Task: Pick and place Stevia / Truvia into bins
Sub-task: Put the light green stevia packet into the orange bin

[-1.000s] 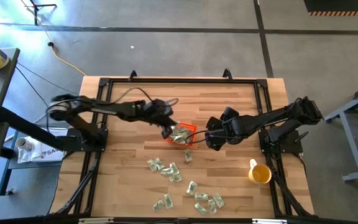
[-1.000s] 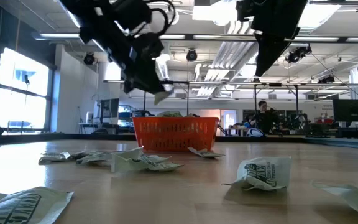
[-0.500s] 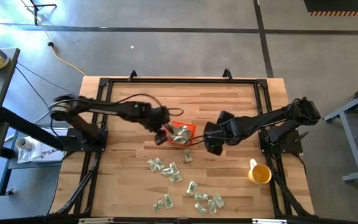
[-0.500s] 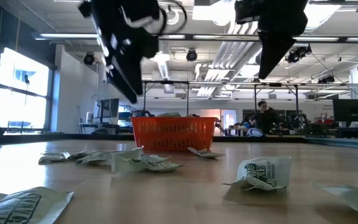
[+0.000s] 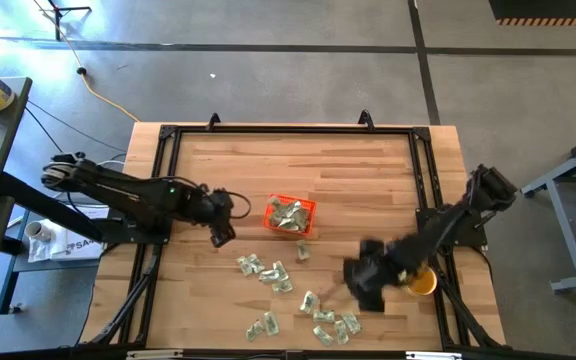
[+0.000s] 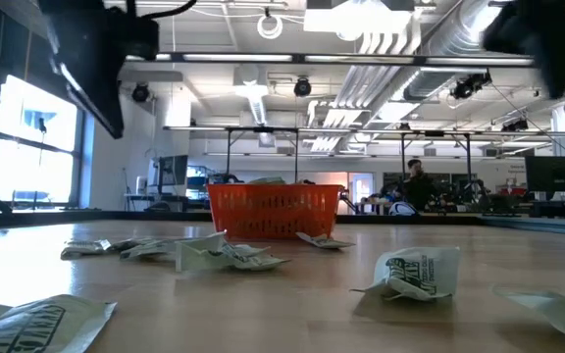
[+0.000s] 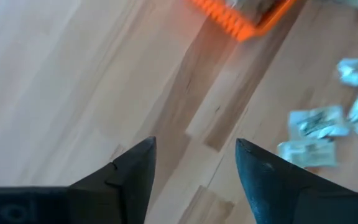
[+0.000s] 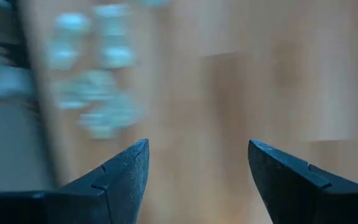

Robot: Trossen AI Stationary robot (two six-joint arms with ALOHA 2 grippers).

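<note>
The orange bin (image 5: pixel 290 215) stands mid-table with several pale green and white Stevia sachets (image 5: pixel 288 216) lying in it. More sachets (image 5: pixel 268 270) lie flat on the wood nearer the front edge, some in a cluster (image 5: pixel 333 322). My left gripper (image 5: pixel 220 232) hangs open over bare wood left of the bin (image 7: pixel 241 15), nothing between its fingers (image 7: pixel 196 144). My right gripper (image 5: pixel 366 285) hangs open and blurred above the front-right sachets (image 8: pixel 98 93), nothing between its fingers (image 8: pixel 198 144).
A yellow cup (image 5: pixel 423 283) stands at the front right, partly behind my right arm. A black frame (image 5: pixel 288 130) runs round the table's edges. In the low view the bin (image 6: pixel 276 211) stands beyond scattered sachets (image 6: pixel 415 273).
My left gripper has drawn back from above the bin toward the table's left edge; the pale sachet at its tip a second ago no longer shows there. My right gripper has swung from beside the bin's right wall toward the near edge, over the front-right sachets.
</note>
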